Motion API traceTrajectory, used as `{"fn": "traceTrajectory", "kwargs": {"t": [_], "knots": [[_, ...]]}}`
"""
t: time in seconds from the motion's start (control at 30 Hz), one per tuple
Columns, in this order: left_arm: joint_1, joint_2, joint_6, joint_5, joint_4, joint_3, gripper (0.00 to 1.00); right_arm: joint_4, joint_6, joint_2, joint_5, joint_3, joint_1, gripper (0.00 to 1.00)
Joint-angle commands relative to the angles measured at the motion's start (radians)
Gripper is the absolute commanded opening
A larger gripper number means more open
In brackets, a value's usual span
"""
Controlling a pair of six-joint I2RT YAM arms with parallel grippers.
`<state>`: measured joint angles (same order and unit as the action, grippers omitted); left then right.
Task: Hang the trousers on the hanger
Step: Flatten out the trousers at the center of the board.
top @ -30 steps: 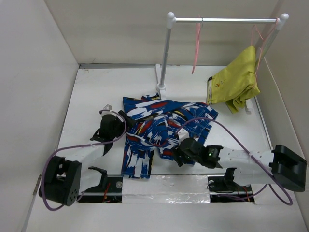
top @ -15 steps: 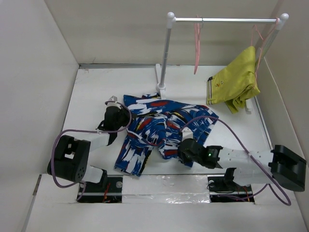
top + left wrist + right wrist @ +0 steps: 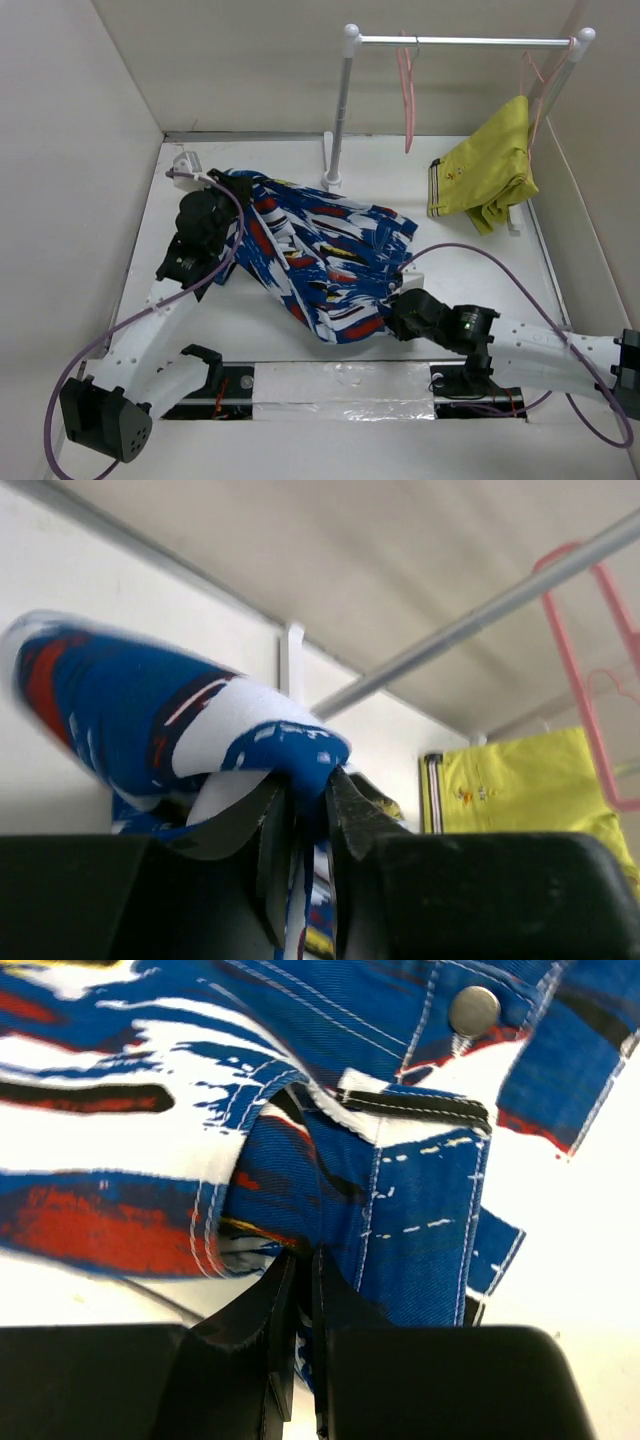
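Observation:
The trousers [image 3: 320,260], bright blue with white, red and black splashes, are stretched across the table between both grippers. My left gripper [image 3: 228,188] is shut on one end of them at the back left and holds it raised; the left wrist view shows the fabric [image 3: 250,730] pinched in that gripper [image 3: 305,785]. My right gripper [image 3: 398,312] is shut on the waistband edge [image 3: 400,1210] near the front, with cloth pinched in it [image 3: 303,1260]. The empty pink hanger [image 3: 407,95] hangs from the rail and also shows as the hanger [image 3: 590,680] in the left wrist view.
A white rail rack [image 3: 460,42] stands at the back on a post [image 3: 340,110]. A yellow-green garment [image 3: 490,170] hangs on a second pink hanger at the rail's right end. White walls close in the table on the left, back and right.
Both grippers have shut on the trousers. The left arm swung back and left, lifting its end, so the crumpled garment is now pulled out long. The right gripper shifted slightly right.

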<state>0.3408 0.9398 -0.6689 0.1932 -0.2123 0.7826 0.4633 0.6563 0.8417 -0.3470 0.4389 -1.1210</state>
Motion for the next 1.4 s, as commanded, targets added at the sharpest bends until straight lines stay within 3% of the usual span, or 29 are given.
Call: {"fn": "traceTrajectory", "kwargs": {"t": [0.0,0.07,0.17,0.27,0.3,0.33,0.37,0.4,0.47,0.5,0.53,0.57,0.63,0.67,0.7,0.73,0.77,0.8,0.83,0.87,0.9,1.0,1.17,1.37], "knots": [[0.0,0.026,0.072,0.098,0.06,0.131,0.18,0.104,0.038,-0.042,0.016,0.055,-0.032,0.0],[0.0,0.071,0.074,0.141,0.114,0.159,0.23,0.133,0.071,-0.079,0.019,0.066,-0.048,0.0],[-0.022,0.085,0.052,0.236,0.102,0.106,0.52,0.182,0.094,-0.165,0.057,0.058,-0.068,0.0],[-0.031,0.067,0.014,0.241,0.08,0.055,0.68,0.222,0.118,-0.242,0.075,0.067,-0.068,0.0],[-0.031,0.06,0.009,0.244,0.08,0.044,0.7,0.235,0.115,-0.256,0.078,0.081,-0.068,0.05],[-0.031,0.053,0.008,0.235,0.073,0.034,0.7,0.236,0.082,-0.272,0.074,0.09,-0.068,0.17],[-0.031,0.053,0.0,0.221,0.053,0.006,0.68,0.238,0.066,-0.276,0.056,0.104,-0.068,0.49],[-0.031,0.056,-0.006,0.206,0.048,-0.009,0.68,0.239,0.051,-0.273,-0.017,0.119,-0.068,0.65],[-0.022,0.073,-0.015,0.187,0.048,-0.032,0.66,0.233,0.0,-0.239,-0.11,0.193,-0.05,0.96],[-0.007,0.077,-0.02,0.189,0.053,-0.057,0.66,0.191,-0.03,-0.224,-0.148,0.213,-0.027,0.98],[0.003,0.076,-0.018,0.195,0.054,-0.071,0.64,0.161,-0.109,-0.207,-0.196,0.239,0.008,0.98],[0.019,0.071,-0.011,0.193,0.051,-0.098,0.62,0.12,-0.163,-0.17,-0.188,0.247,0.111,0.92],[0.046,0.054,-0.006,0.207,0.065,-0.121,0.55,-0.012,-0.306,-0.135,-0.084,0.248,0.238,0.83],[0.061,0.051,-0.008,0.219,0.079,-0.134,0.53,-0.072,-0.345,-0.115,-0.042,0.215,0.309,0.51],[0.075,0.048,-0.017,0.23,0.083,-0.155,0.52,-0.178,-0.372,-0.068,0.048,0.195,0.466,0.24],[0.075,0.047,-0.021,0.227,0.09,-0.164,0.53,-0.222,-0.406,-0.035,0.09,0.176,0.548,0.11],[0.075,0.048,-0.027,0.221,0.103,-0.174,0.53,-0.276,-0.415,0.002,0.132,0.156,0.623,0.06],[0.075,0.047,-0.034,0.215,0.111,-0.19,0.56,-0.354,-0.42,0.04,0.166,0.124,0.753,0.09],[0.075,0.037,-0.032,0.186,0.111,-0.2,0.58,-0.38,-0.431,0.113,0.234,0.115,0.801,0.16],[0.075,0.033,-0.029,0.169,0.116,-0.209,0.6,-0.409,-0.431,0.152,0.256,0.107,0.835,0.4],[0.084,0.025,-0.029,0.16,0.123,-0.226,0.61,-0.451,-0.431,0.187,0.275,0.1,0.861,0.52],[0.084,-0.027,-0.035,0.132,0.137,-0.272,0.61,-0.547,-0.42,0.308,0.385,0.092,0.891,0.77],[0.084,-0.091,-0.054,0.127,0.171,-0.327,0.57,-0.614,-0.391,0.453,0.422,0.086,0.851,0.77],[0.084,-0.162,-0.066,0.118,0.142,-0.359,0.55,-0.647,-0.319,0.533,0.439,0.092,0.83,0.7]]}}
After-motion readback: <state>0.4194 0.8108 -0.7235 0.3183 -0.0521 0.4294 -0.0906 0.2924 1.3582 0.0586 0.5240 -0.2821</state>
